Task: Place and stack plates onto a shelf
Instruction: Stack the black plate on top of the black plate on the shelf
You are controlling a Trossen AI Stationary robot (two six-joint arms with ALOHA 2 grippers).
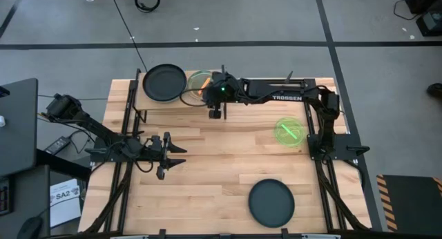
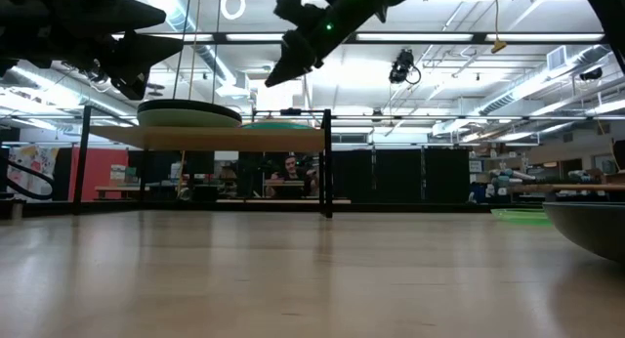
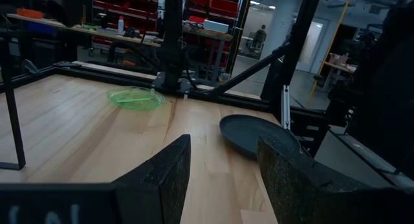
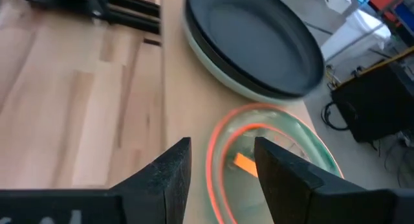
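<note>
The light-wood shelf (image 1: 181, 99) stands at the table's far left. On it a black plate (image 1: 164, 82) sits on a pale mint plate (image 4: 220, 68). Beside them, translucent plates with orange and green rims (image 4: 275, 156) are stacked. A bright green plate (image 1: 289, 131) lies flat on the table at the right. Another black plate (image 1: 271, 202) lies near the near edge. My right gripper (image 1: 215, 109) is open, hovering above the shelf's near edge by the translucent stack (image 2: 278, 126). My left gripper (image 1: 173, 153) is open over the table's left middle.
The shelf's thin black legs (image 2: 327, 162) stand on the tabletop, with a gap under the board. Bare wood lies between the shelf and the two plates on the table. People and workbenches show in the room behind the table.
</note>
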